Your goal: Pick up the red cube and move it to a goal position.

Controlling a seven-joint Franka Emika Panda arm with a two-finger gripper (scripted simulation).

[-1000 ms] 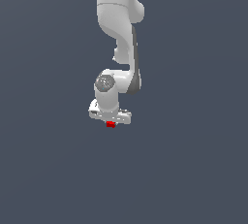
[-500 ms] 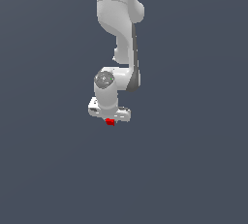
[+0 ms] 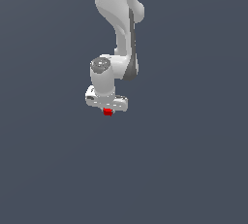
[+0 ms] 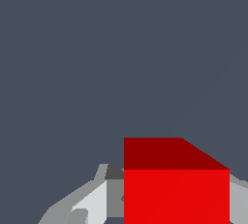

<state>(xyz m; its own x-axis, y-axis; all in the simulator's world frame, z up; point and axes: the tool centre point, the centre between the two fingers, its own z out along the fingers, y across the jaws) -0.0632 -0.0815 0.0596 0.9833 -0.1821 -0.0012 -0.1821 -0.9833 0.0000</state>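
Over the last second my wrist has lifted and drawn in a little toward my own column, carrying the tiny bright red solid-coloured cube with it. My white arm hangs down from the top of the exterior view, bends at the elbow, and ends in a rounded wrist directly above the cube. My white two-fingered claw points straight down — clenched on the cube, which sits between the fingers, just under the claw's crossbar.
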